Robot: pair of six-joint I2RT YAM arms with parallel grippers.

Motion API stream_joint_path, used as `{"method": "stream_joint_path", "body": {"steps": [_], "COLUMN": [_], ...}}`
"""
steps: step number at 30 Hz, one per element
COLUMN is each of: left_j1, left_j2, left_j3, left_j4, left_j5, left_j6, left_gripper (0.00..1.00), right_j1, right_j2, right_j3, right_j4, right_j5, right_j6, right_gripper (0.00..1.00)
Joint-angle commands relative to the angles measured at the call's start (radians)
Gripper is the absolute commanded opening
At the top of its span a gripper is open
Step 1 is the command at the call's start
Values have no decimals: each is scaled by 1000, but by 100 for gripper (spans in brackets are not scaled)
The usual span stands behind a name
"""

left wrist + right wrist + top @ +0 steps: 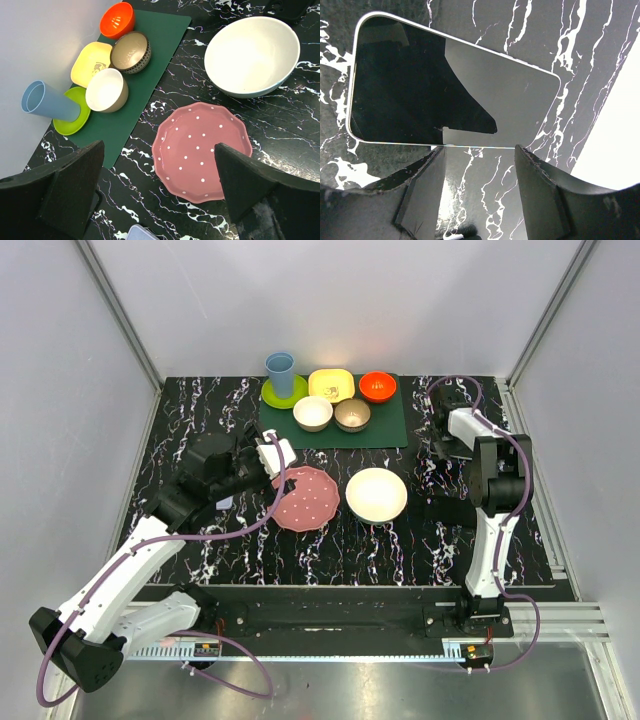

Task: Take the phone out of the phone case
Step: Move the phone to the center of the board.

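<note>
The phone lies flat on the black marbled table, its dark glossy screen up, with a thin pale rim around it. My right gripper hangs just over the phone's near long edge. It is open, and only bare table shows between its fingers. A black corner of the phone case shows at the top edge of the left wrist view, lying on the table apart from the phone. My left gripper is wide open above the table beside the pink plate and holds nothing.
A pink dotted plate and a white bowl sit mid-table. At the back, a green mat carries an orange bowl, a yellow dish and two small bowls. A blue cup stands on a green saucer.
</note>
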Motion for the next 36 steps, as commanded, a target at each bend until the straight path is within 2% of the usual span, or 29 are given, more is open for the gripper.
{"method": "stream_joint_path", "body": {"steps": [1,12,27,32,36], "left_j1": [8,8,10,10,11], "left_j2": [-23,-17,-13,-14,-15], "left_j3": [12,12,13,13,19], "left_j4": [51,52,54,51,45], "left_j5": [24,26,29,26,24], "left_j6": [-16,-15,-19,-16,-15], "left_gripper": [99,99,99,99,99], "right_j1": [-18,-49,-58,-84,-85], "right_j2": [50,40,90,8,-148], "right_j3": [20,6,77,32,-61], "right_j4": [10,2,2,-6,-29], "right_j5": [3,6,2,-33,-163], "right_j6": [-2,-24,-31,-71,-172], "right_gripper": [63,63,63,64,65]}}
